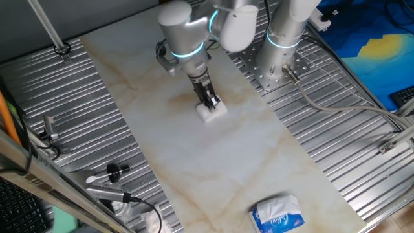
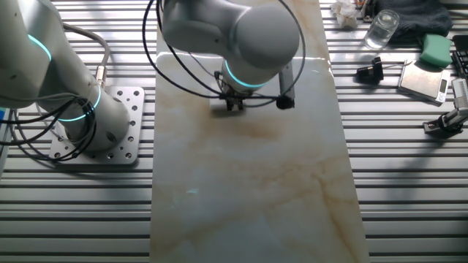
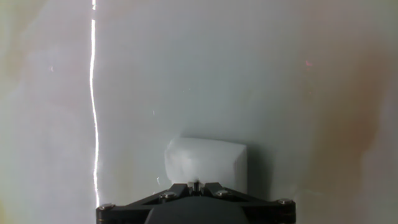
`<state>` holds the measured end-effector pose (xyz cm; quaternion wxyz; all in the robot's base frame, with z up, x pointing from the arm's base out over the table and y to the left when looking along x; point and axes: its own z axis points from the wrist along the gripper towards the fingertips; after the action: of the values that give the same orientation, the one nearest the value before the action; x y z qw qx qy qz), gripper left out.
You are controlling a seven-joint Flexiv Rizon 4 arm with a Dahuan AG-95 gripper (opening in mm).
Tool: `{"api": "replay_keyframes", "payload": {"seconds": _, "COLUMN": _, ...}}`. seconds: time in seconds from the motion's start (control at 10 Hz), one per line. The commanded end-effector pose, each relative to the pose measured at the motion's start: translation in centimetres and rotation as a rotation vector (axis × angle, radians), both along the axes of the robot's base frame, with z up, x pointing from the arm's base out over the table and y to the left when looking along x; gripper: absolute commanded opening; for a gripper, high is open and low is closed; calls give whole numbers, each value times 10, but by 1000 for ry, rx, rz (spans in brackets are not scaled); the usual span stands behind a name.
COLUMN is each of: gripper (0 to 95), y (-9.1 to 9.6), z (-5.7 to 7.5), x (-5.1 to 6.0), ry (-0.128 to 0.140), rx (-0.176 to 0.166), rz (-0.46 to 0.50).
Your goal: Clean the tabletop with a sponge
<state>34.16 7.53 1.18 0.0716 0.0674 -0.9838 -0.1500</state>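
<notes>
Closest to the hand camera, the dark gripper [image 3: 196, 186] fills the bottom edge, its two fingers drawn together and clamped on the top of the sponge [image 3: 204, 163], a small white foam block. Held from above like this, the sponge's flat underside faces down, which suits wiping. It appears to rest on the tabletop [image 3: 249, 74], an off-white marble-look slab; actual contact pressure cannot be judged.

From one fixed view, the silver arm [image 1: 184, 32] reaches down steeply over the slab's far half, with the sponge [image 1: 211, 110] on the slab beneath the gripper [image 1: 209, 101]. A faint tan-brown smudge [image 1: 181, 100] lies just beside the sponge on the tabletop [image 1: 194, 162], probably the reason the arm works here. A blue-and-white tissue pack [image 1: 277, 215] sits on the slab's near end, well apart from the sponge.

In the other fixed view, the arm's bulky wrist [image 2: 241, 33] hides most of the gripper and sponge. A brownish patch [image 2: 256, 130] on the slab lies near the fingers. A clear glass [image 2: 382, 29] and a green sponge-like block [image 2: 435, 50] stand off the slab on the ribbed metal surface [image 2: 409, 183], out of the wiping path.
</notes>
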Motion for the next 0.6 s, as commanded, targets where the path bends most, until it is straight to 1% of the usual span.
{"api": "replay_keyframes", "payload": {"seconds": 0.1, "gripper": 0, "y": -8, "z": -1, "x": 2, "ry": -4, "rx": 3, "rz": 16}}
{"api": "replay_keyframes", "payload": {"seconds": 0.4, "gripper": 0, "y": -19, "z": 1, "x": 4, "ry": -3, "rx": 11, "rz": 32}}
{"api": "replay_keyframes", "payload": {"seconds": 0.6, "gripper": 0, "y": -19, "z": 1, "x": 4, "ry": -1, "rx": 11, "rz": 28}}
